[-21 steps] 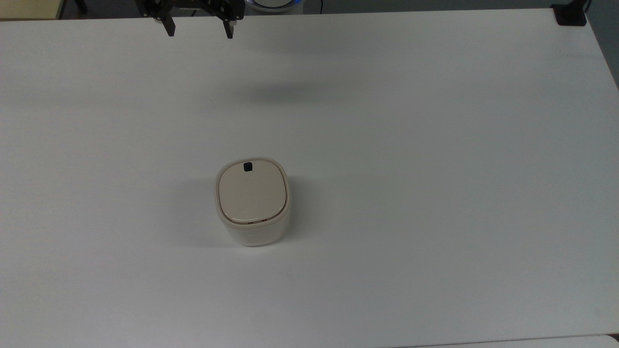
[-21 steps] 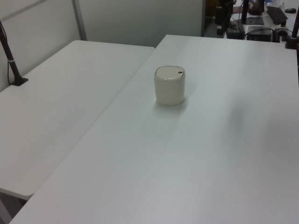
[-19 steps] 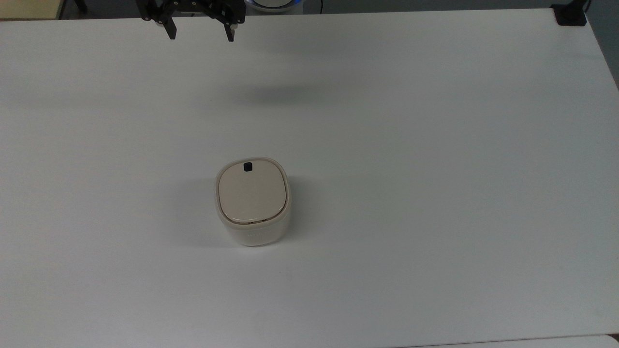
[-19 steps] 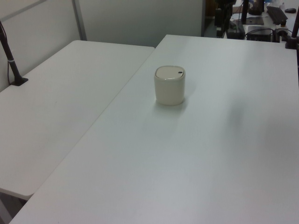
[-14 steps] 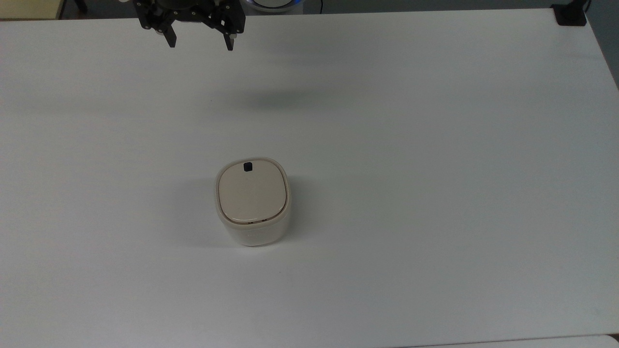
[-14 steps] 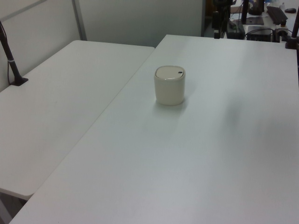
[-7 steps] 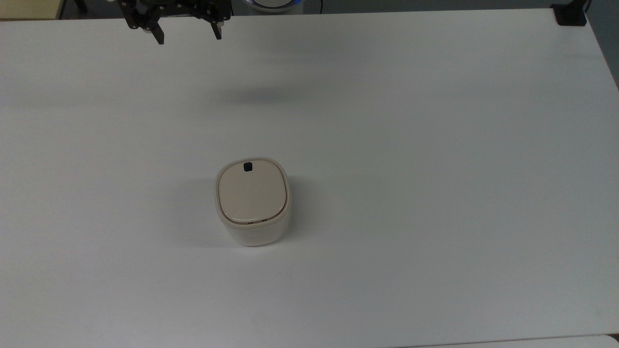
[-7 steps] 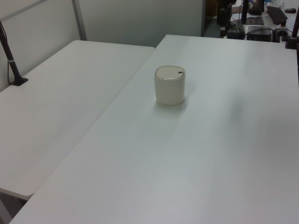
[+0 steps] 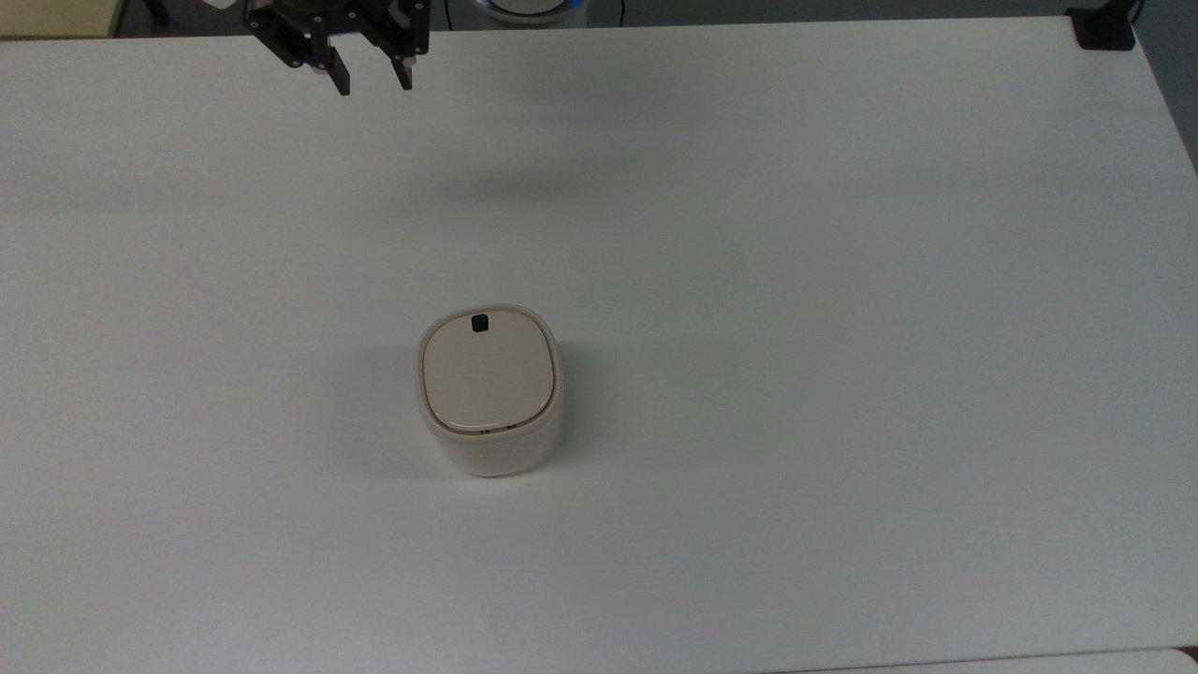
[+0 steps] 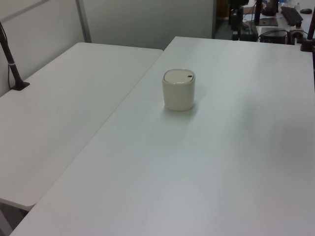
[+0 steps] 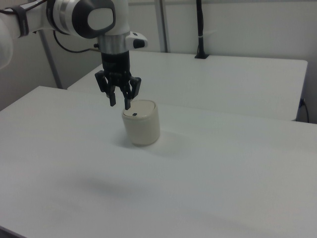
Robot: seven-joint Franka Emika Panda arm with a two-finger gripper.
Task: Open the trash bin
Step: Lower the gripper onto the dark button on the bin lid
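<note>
Work has hardly begun: the trash bin point(image 9: 489, 388) sits mid-table with its lid point(image 9: 487, 373) shut, and the gripper point(image 9: 372, 81), fingers apart and empty, hangs far from the button point(image 9: 480, 323).

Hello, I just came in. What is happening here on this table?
A robot arm is getting ready to open a small cream trash bin that stands alone on the white table. Its beige lid is shut, with the small black button at the rim untouched. The gripper hangs open in the air near the table's far edge in the top view, well away from the bin and holding nothing.
</note>
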